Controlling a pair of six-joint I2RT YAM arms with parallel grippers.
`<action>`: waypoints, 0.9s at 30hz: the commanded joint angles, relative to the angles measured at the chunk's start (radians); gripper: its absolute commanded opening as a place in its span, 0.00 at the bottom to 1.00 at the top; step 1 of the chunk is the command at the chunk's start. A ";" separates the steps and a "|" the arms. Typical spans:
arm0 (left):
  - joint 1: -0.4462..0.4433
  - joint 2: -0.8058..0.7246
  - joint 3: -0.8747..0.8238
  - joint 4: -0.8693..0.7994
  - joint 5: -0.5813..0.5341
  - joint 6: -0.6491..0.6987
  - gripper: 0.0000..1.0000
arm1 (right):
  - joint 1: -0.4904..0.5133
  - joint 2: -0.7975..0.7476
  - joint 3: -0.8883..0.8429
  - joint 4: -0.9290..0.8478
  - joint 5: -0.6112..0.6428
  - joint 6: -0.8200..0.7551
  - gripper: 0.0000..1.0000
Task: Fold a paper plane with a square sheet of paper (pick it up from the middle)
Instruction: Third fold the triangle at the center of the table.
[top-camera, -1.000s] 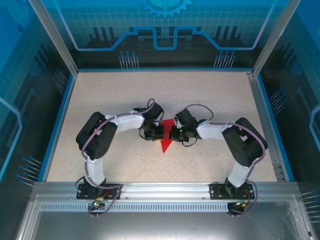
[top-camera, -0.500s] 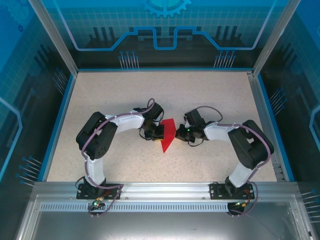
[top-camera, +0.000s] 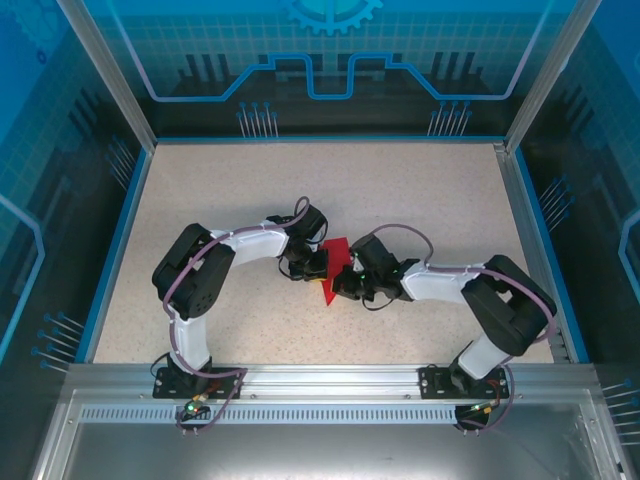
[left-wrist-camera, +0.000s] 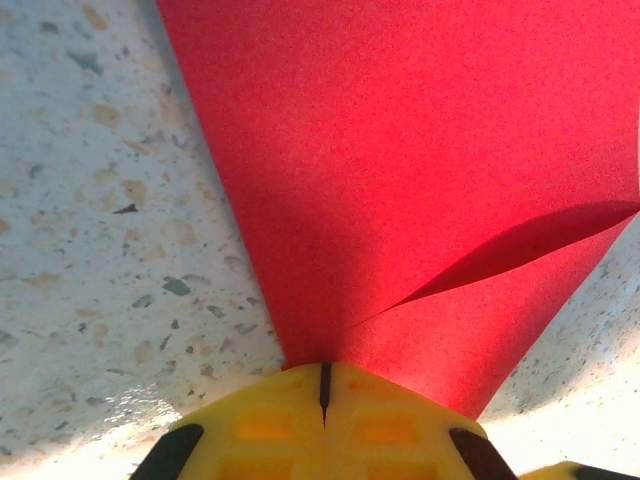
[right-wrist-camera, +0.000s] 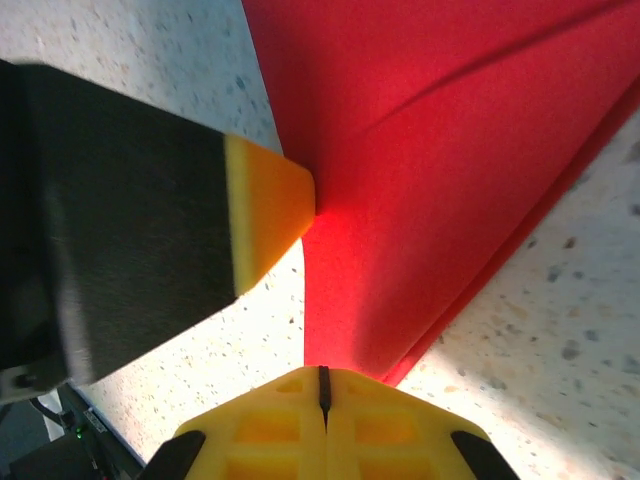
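Top external view puts a thin bright red paper sheet (top-camera: 337, 254), folded into a smooth matte wedge narrowing toward the bottom of the frame, flat at the centre of the speckled beige stone-look tabletop (top-camera: 220, 190). The left gripper (top-camera: 318, 266) sits at the sheet's left edge and the right gripper (top-camera: 340, 286) by its lower tip. Left wrist view shows blunt yellow plastic fingertips (left-wrist-camera: 270, 420) clenched together, a thin dark seam between them, meeting the paper where a raised flap casts a curved shadow. Right wrist view shows its own yellow tips likewise pressed shut at the paper's point, and the other arm's wedge-shaped yellow pad (right-wrist-camera: 268, 205) touching the sheet's left edge.
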 joint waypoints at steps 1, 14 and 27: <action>-0.003 0.110 -0.070 -0.081 -0.141 0.025 0.00 | 0.021 0.039 -0.005 0.081 -0.042 0.048 0.05; -0.002 0.110 -0.074 -0.073 -0.141 0.025 0.00 | 0.035 0.081 0.003 -0.016 -0.064 0.017 0.04; -0.003 0.113 -0.073 -0.075 -0.139 0.023 0.00 | 0.067 0.053 0.061 -0.095 -0.065 -0.069 0.05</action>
